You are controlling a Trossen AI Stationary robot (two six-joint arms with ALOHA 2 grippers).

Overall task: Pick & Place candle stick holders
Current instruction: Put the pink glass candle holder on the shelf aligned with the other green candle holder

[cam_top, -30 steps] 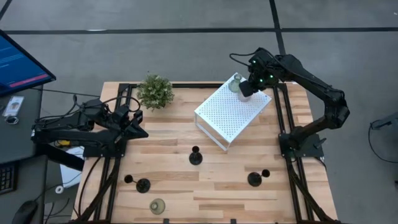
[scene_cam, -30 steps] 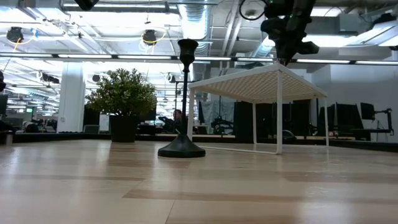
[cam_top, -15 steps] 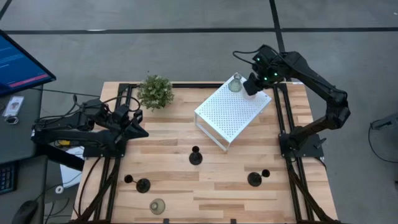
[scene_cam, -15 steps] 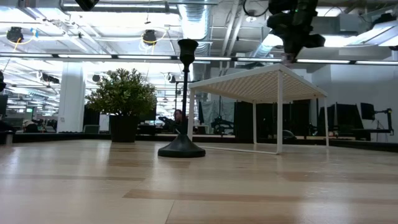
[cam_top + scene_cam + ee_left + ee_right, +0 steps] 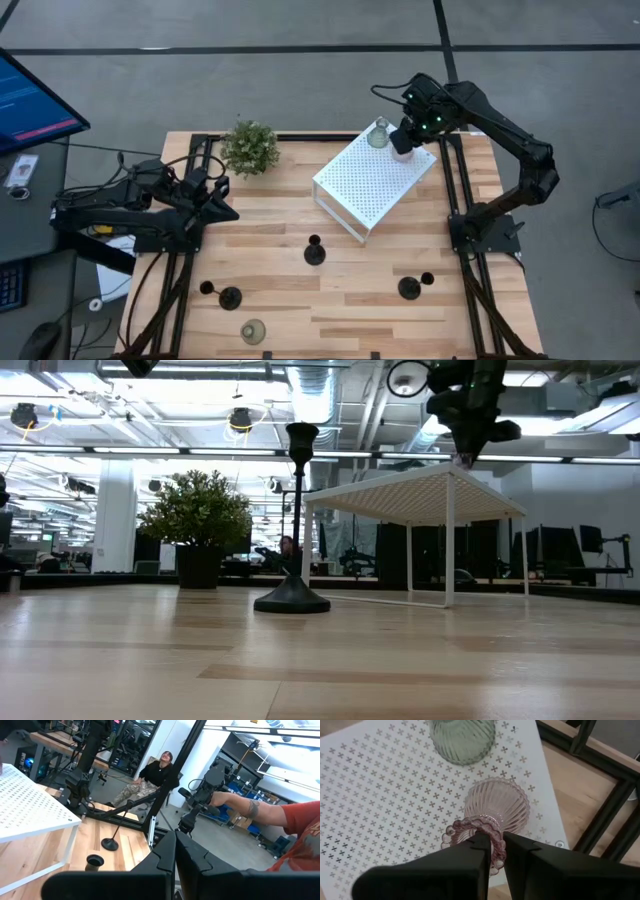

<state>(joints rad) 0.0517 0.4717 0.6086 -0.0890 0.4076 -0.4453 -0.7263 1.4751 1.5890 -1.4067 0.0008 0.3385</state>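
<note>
The pink glass holder [image 5: 496,809] is stood upright on the far right corner of the white perforated box [image 5: 372,182], its long axis vertical and its beaded rim upward. That rim is gripped by the narrowly set fingers of the right gripper [image 5: 491,846], which is placed directly above it. Just beside it, a greenish-grey glass holder [image 5: 462,739] is stood upright on the same box top. Compared with 0.5 s ago, the right gripper is seen slightly lower and nearer the box. On the desk [image 5: 280,290], 3 black holders [image 5: 314,251] are stood upright, well apart, and a second greenish-grey holder [image 5: 253,331] is seen near the front edge. The left gripper [image 5: 222,207] is held at the desk's left side, its fingers pressed together on nothing, unmoved.
</note>
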